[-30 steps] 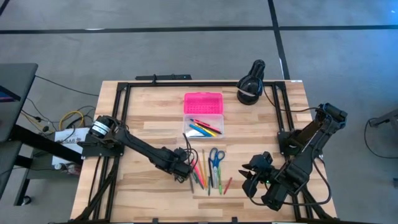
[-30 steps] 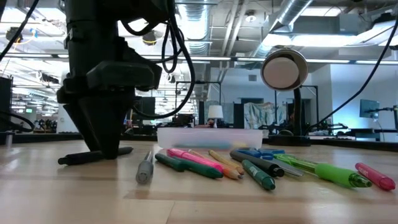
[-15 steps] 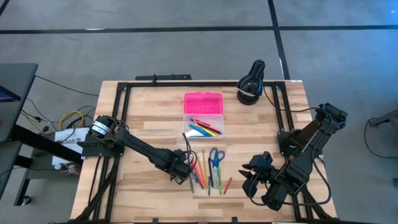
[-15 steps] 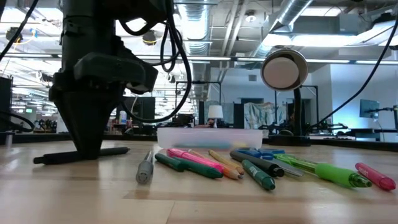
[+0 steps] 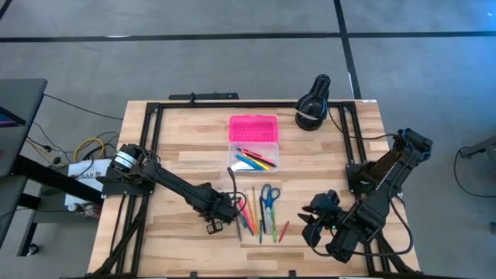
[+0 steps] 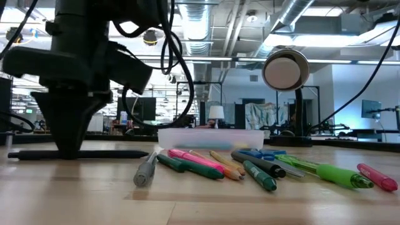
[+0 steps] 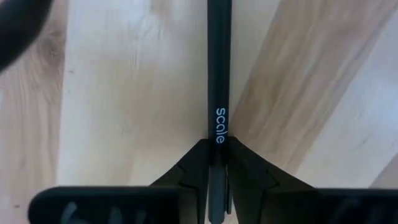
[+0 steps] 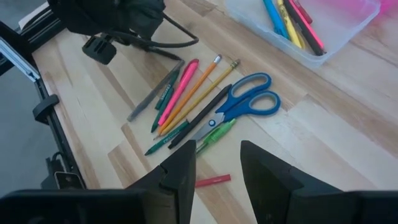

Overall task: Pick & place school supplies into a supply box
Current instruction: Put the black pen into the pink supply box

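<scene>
Left gripper [image 7: 214, 177] low over table [image 5: 186, 167], at 9 o'clock of supplies pile [image 5: 260, 211]; jaws pinched on black pen [image 7: 218, 74] lying flat. Right gripper [image 8: 217, 165] idle at 3 o'clock of pile, jaws apart, empty. Pencil case [image 5: 253, 139] at pile's 12 o'clock, lid open, few pens inside.

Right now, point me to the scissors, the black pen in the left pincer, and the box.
scissors [image 8: 249, 99], right wrist view, blue handles.
black pen [image 7: 218, 68], left wrist view, barrel.
left pincer [image 7: 216, 163], left wrist view, between fingertips.
supply box [image 5: 253, 126], high view, pink lid.
</scene>
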